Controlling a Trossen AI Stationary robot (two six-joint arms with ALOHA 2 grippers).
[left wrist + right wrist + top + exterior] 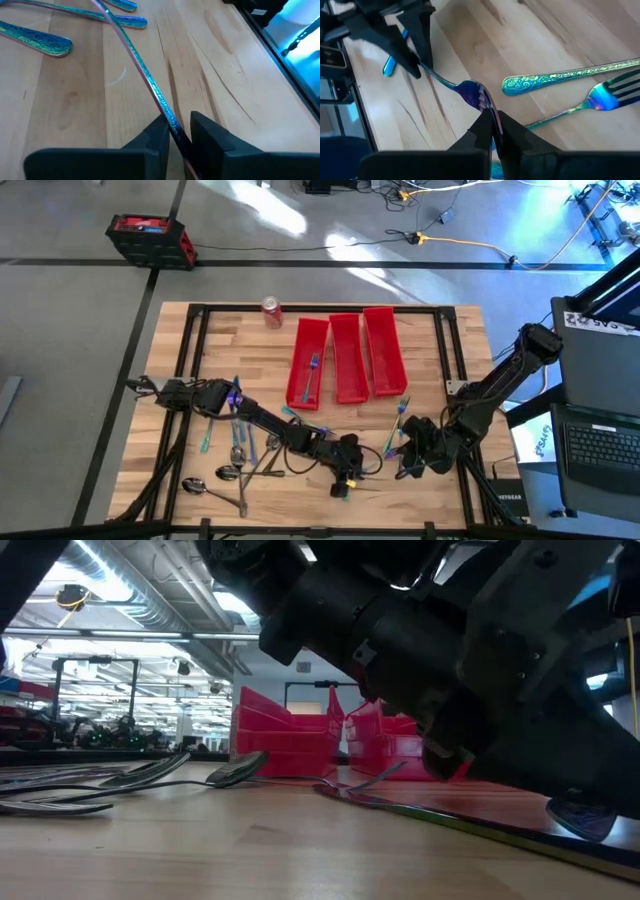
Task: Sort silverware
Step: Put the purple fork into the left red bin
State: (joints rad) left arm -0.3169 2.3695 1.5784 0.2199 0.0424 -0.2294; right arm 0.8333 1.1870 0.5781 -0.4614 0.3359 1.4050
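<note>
An iridescent teal-purple fork [455, 86] spans between my two grippers near the table's front edge, and only the right one is shut on it. My left gripper [348, 476] has its handle and my right gripper [405, 455] has its head. The handle's teal free end [388, 66] sticks out past the left gripper [415, 62]. More silverware [235, 448] lies flat on the wood at front left, and two more iridescent pieces [560, 77] lie beside the right gripper. My left gripper [179, 125] has the fork's slim handle [167, 112] between its two part-open fingers, a little short of the free end. The fingers slant down from the table's left. The handle runs on beyond them, above the wood. My right gripper [492, 122] pinches the fork's wide purple head [477, 97] between its two fingers. They slant steeply down onto it from the right. The fingers hide the tines. The neck and handle run away from them toward the left gripper.
Three long red bins [345, 360] stand side by side at the far middle, and the left one holds a fork [312, 370]. A red can [271, 310] stands at the far edge. Spoons [200, 485] lie at the front left corner. A laptop [600, 445] sits beyond the right edge.
</note>
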